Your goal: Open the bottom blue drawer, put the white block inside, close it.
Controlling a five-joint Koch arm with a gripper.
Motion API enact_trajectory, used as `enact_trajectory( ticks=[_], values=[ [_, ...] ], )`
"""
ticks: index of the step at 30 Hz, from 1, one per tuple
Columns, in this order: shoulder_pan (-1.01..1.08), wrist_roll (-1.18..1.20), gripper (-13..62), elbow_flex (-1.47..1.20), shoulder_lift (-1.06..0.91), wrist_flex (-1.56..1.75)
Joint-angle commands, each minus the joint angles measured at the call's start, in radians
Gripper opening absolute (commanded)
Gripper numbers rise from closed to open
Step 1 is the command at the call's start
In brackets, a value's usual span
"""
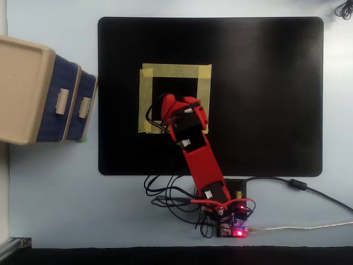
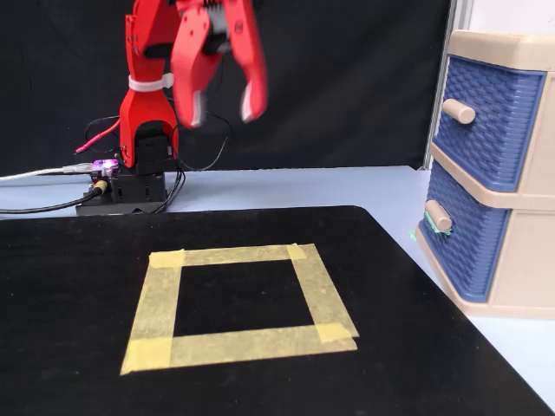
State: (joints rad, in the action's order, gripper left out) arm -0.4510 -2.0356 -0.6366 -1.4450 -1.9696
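In the fixed view, the red pincer (image 2: 221, 111) hangs released at the left, its jaws spread and empty, high above the taped square (image 2: 238, 303) on the black mat (image 2: 416, 347). No white block shows in either view, so its place cannot be told. At the right, well apart from the pincer, the drawer unit (image 2: 494, 173) stands on the pale surface (image 2: 347, 186). Its bottom blue drawer (image 2: 464, 238) sits nearly shut; it looks like light, stiff plastic, best hooked at the small round knob (image 2: 438, 215).
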Motion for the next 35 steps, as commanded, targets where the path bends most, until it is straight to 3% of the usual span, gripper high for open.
enact_trajectory(
  ticks=[1, 6, 10, 14, 23, 35],
  values=[
    [0.104, 0.287, 34.0, -0.218, -0.189, -0.067],
    [0.319, 0.558, 33.9, -0.899, -0.529, 0.141],
    [0.353, 0.575, 33.9, -1.379, -0.767, 0.368],
    [0.356, 0.578, 34.1, -1.677, -0.905, 0.456],
    [0.426, 0.569, 34.6, -1.821, -0.905, 0.298],
    [0.425, 0.569, 34.5, -1.821, -0.905, 0.299]
  ],
)
